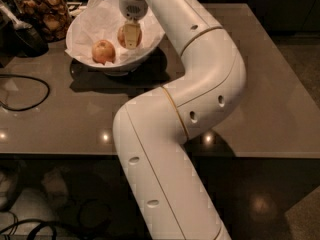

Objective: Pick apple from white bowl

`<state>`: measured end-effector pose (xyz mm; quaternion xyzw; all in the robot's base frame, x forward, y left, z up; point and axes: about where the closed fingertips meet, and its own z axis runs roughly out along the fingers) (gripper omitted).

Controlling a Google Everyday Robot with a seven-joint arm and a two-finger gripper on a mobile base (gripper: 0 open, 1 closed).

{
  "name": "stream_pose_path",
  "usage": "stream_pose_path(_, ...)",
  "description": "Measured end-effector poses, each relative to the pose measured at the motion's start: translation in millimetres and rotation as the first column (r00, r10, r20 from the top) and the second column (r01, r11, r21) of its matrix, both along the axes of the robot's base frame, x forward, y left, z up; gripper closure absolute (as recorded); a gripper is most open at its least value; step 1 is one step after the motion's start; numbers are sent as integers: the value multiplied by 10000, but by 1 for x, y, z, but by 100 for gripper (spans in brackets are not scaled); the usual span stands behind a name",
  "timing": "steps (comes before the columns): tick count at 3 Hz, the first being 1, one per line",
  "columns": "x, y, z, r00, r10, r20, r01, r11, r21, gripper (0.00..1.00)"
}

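Observation:
The white bowl [82,26], lined with crumpled white paper, stands at the table's back left. The apple [103,51], tan-orange with a faint blush, lies at the bowl's front left. A redder apple [121,36] is held up in my gripper to its right, nearer the bowl's middle. My gripper [131,35] hangs down at a tilt into the bowl, right at the redder apple and partly covering it. It is about a hand's width right of the tan-orange apple.
A glass jar of brown snacks [42,11] stands left of the bowl, with a dark object [22,36] in front of it. A black cable [25,91] loops on the table's left. My white arm [200,94] crosses the middle of the table.

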<state>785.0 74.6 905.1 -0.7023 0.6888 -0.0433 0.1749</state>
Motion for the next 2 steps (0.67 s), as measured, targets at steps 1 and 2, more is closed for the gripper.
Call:
stream_pose_path(1,-2,-3,29,9983,-295,496,283,9993,244,100)
stream_pose_path(2,-8,-4,52,9963,-416,749,380,9981,490,100)
